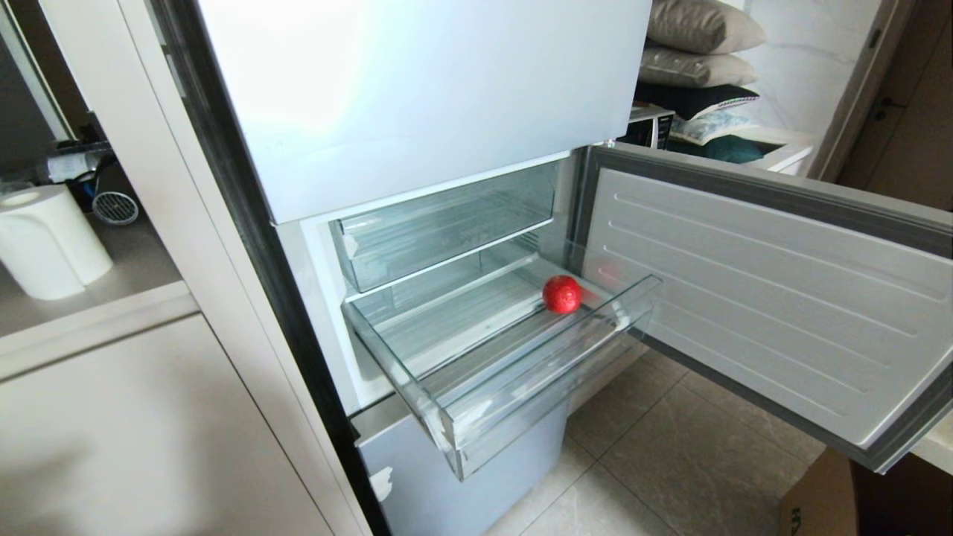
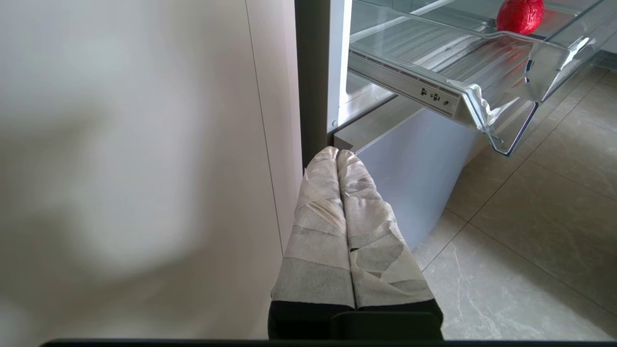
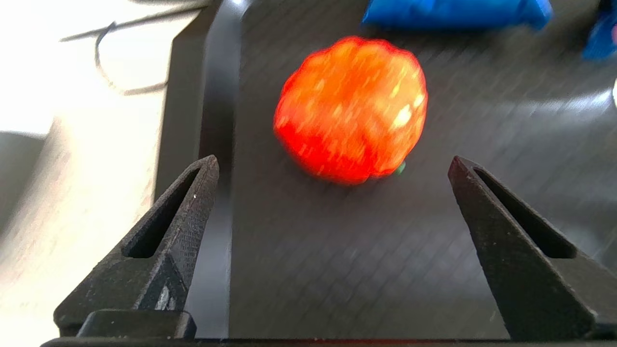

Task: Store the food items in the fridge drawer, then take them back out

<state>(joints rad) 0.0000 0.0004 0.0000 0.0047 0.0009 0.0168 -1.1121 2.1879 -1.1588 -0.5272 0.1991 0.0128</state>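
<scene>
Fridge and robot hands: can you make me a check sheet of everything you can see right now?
Surface: dark ribbed tray under the right gripper.
Job's things: red fruit lies in the pulled-out fridge drawer; orange-red fruit lies on the tray.
Clutter: blue packets, paper roll, pillows.
Grippers: left gripper shut, parked low beside the fridge; right gripper open, empty, facing the orange-red fruit.
Cables: thin wire beside the tray.
Surroundings: fridge door open, tiled floor.
</scene>
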